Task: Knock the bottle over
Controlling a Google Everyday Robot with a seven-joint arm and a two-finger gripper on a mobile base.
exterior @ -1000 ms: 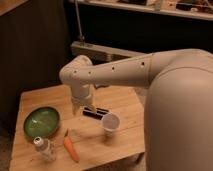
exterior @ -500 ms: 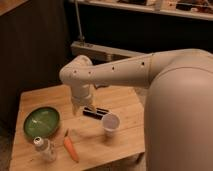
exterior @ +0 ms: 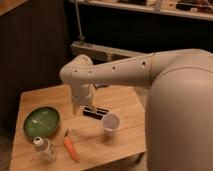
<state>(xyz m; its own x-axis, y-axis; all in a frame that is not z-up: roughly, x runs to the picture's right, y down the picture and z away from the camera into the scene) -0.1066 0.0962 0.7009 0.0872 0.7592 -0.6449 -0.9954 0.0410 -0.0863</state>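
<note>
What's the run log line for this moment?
gripper: over table centre | bottle: upright beside carrot | contact: none

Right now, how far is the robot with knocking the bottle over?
Nothing looks done: the bottle stands upright at the front left of the table, beside the carrot. Under way: the hand hangs over its middle, near the paper cup, apart from the bottle. Left: reach it and tip it.

What I see on the wooden table (exterior: 47, 100)
A green bowl (exterior: 42, 122) sits left, a carrot (exterior: 71, 149) near the front edge, a white paper cup (exterior: 110, 122) right of centre; a dark bar (exterior: 96, 112) lies just beside my gripper (exterior: 78, 107).
</note>
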